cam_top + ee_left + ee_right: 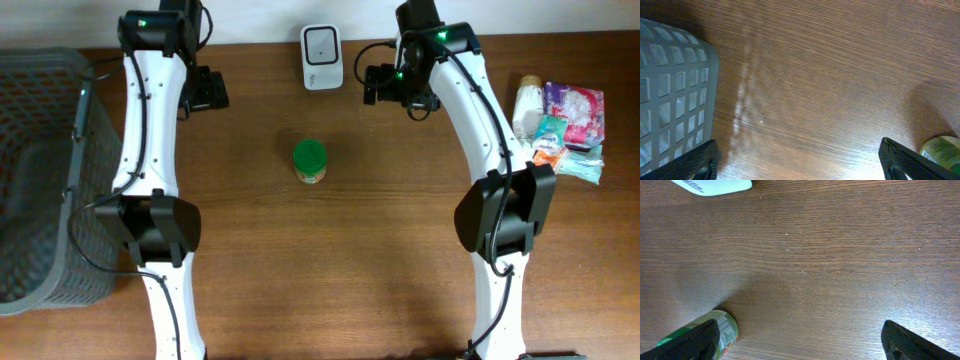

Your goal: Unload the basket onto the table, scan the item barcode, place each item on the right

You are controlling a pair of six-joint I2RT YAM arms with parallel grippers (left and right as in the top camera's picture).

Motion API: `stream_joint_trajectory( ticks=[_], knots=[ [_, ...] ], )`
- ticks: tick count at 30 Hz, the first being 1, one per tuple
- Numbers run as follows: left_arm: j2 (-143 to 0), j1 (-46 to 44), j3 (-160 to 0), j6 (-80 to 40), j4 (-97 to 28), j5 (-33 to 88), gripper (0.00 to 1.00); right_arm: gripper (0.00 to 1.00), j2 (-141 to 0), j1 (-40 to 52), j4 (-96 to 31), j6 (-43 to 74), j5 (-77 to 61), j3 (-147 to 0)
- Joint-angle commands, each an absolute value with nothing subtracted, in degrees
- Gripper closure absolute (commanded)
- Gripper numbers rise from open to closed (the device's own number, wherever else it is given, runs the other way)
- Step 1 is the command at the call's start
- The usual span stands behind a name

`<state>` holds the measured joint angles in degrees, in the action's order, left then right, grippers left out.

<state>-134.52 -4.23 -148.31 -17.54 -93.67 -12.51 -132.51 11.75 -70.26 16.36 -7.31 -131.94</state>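
A small jar with a green lid [309,161] and a pale label stands upright near the middle of the brown wooden table [400,250], apart from everything else. Beyond it, at the table's far edge, lies a white rounded barcode scanner [322,56].

The left gripper [800,167] hangs over bare wood to the jar's far left. Its black fingers are spread wide and hold nothing, and the jar shows just past one fingertip. The right gripper [802,342] hovers to the jar's far right, beside the scanner, and is likewise spread wide and empty.

A grey plastic lattice basket [40,170] sits at the table's left edge. At the right edge are a heap of coloured packets [570,125] and a white bottle [528,105].
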Motion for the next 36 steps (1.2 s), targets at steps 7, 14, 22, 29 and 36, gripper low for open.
stream_joint_trajectory(
  ticks=[7, 14, 22, 29, 36],
  knots=[
    [-134.47, -1.54, -148.03, -16.97, -95.18, -15.20, 0.01, 0.01, -132.86, 11.62, -71.42, 16.62, -14.61, -132.00],
    [-134.47, -1.69, -148.03, -16.93, -95.88, -14.17, 0.01, 0.01, -132.86, 12.69, -75.29, 17.39, -28.25, -132.00],
    [-134.47, -1.69, -148.03, -16.95, -95.88, -14.17, 0.01, 0.01, -132.81, 18.70, -76.77, 17.23, -21.98, -132.00],
    [-134.47, -1.69, -148.03, -16.93, -95.88, -14.17, 0.01, 0.01, -132.79, 23.97, -75.26, 13.98, -12.62, -132.22],
    [-134.47, -1.69, -148.03, -16.93, -95.88, -14.17, 0.01, 0.01, -133.25, 31.57, -73.76, 34.85, 2.17, -131.76]
  ],
)
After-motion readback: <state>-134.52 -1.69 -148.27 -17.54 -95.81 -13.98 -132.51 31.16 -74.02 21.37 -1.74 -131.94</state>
